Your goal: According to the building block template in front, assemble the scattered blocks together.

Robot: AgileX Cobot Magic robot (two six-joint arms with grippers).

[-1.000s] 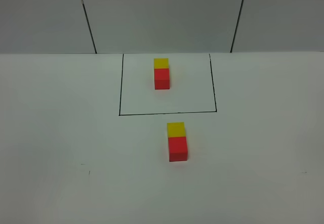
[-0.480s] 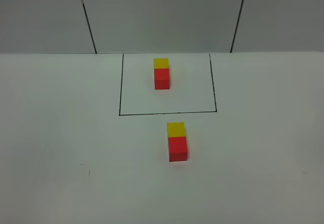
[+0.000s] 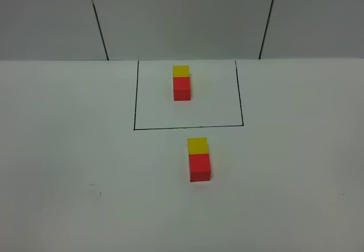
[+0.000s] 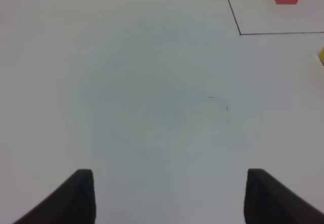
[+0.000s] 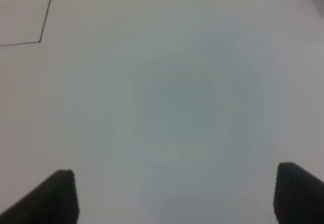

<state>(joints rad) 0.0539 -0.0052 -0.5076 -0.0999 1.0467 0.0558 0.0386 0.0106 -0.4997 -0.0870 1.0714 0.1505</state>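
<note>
Overhead, white table (image 3: 68, 149), grey panelled wall behind it. Black-line frame (image 3: 187, 128) drawn at the far middle of the table. Template (image 3: 182, 82) sits inside the frame, toward its far edge: yellow cube behind, red cube in front, faces touching, both flat on the surface.

Loose pair just outside the frame's near line, a little right of the template's line. Yellow block (image 3: 198, 145) farther from the camera, red block (image 3: 200, 167) nearer, the two touching face to face with no gap seen. Same order as the template: yellow far, red near. Both lie flat, edges roughly in line with each other.

No arm or gripper shows in the overhead view.

Left wrist view: left gripper (image 4: 169, 196) over bare table, its two dark fingertips (image 4: 76, 196) spread apart with nothing between them. Frame corner, the template's red cube and a sliver of the yellow block's edge show far off, well apart from the fingers.

Right wrist view: right gripper (image 5: 174, 196) also over bare table, fingertips (image 5: 55, 196) wide apart, nothing held. Only a corner of the frame line appears, far from the fingers; no blocks in this view. Picture is soft, so fine detail of the surface cannot be told.
</note>
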